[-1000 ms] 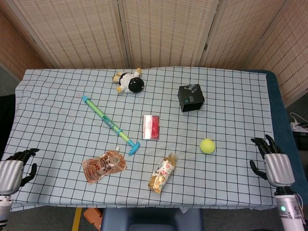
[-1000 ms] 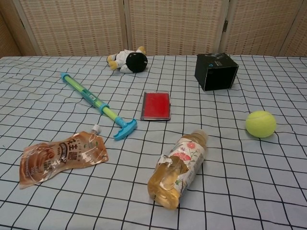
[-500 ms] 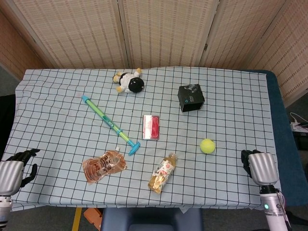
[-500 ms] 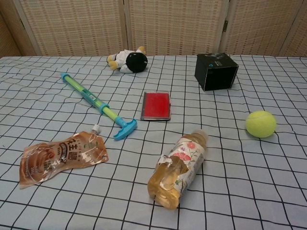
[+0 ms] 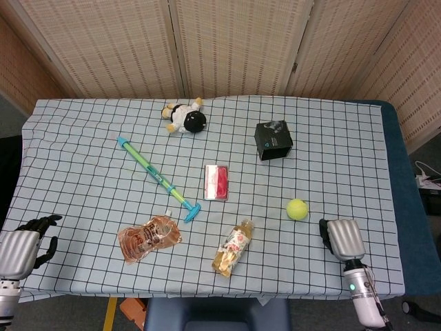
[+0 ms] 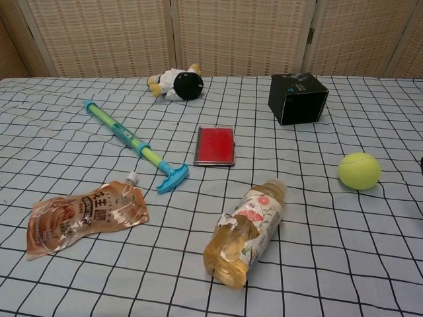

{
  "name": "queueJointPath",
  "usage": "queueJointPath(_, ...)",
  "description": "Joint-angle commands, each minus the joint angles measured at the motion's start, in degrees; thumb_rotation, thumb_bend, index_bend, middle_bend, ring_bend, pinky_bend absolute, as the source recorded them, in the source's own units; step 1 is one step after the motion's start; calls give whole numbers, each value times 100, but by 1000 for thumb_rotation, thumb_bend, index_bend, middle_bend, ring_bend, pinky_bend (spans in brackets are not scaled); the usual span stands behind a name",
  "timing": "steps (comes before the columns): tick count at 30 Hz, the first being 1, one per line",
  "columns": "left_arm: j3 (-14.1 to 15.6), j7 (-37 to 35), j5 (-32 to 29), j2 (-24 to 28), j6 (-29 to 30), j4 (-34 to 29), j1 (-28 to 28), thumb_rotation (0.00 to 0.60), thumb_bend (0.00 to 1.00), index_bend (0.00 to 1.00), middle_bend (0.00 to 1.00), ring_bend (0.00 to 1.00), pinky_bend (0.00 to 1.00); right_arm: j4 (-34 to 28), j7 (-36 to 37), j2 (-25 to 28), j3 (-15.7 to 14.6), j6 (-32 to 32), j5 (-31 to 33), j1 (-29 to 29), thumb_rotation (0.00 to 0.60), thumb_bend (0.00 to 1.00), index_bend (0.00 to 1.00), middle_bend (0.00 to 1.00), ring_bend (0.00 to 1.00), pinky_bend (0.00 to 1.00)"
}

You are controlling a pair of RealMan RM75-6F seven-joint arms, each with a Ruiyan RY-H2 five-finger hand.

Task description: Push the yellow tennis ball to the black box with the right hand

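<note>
1. I see the yellow tennis ball (image 5: 297, 209), round, fuzzy and bright, lying on the checked cloth (image 5: 83, 158), well short of the black box (image 5: 273, 140).
2. My right hand (image 5: 341, 238) sits near the ball, apart from it, holding nothing; I cannot tell its finger spread.
3. My left hand (image 5: 24, 243) rests at the table edge, fingers apart, empty.

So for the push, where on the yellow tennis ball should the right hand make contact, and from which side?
On the near-right face of the yellow tennis ball, likely. The black box lies beyond it and slightly left, so a push from the side facing the right hand should roll it boxward. It is round, so off-centre contact could send it sideways.
</note>
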Motion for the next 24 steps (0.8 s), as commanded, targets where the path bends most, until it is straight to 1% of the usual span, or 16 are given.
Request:
queueJointPath(1, -3, 9, -24, 6, -22, -16, -5, 600, 516, 277, 352, 348, 542, 4, -11, -35, -39, -19, -38, 29, 600, 1000, 1000, 923, 768, 1000)
queueJointPath(5, 4, 30, -30, 17, -38, -39, -8, 600, 517, 277, 354, 348, 542, 135, 48, -131, -58, -85, -79, 95, 600, 1000, 1000, 923, 768, 1000)
queueJointPath(16, -25, 82, -76, 13, 4, -49, 8, 600, 517, 284, 354, 348, 543, 967, 560, -615, 34, -447, -58, 404, 600, 1000, 1000, 923, 768, 1000)
queueJointPath(24, -19, 45, -67, 27, 3, -42, 10, 600, 517, 285, 354, 348, 544, 1365, 786, -881, -10, -609, -120, 558, 600, 1000, 1000, 923, 768, 1000)
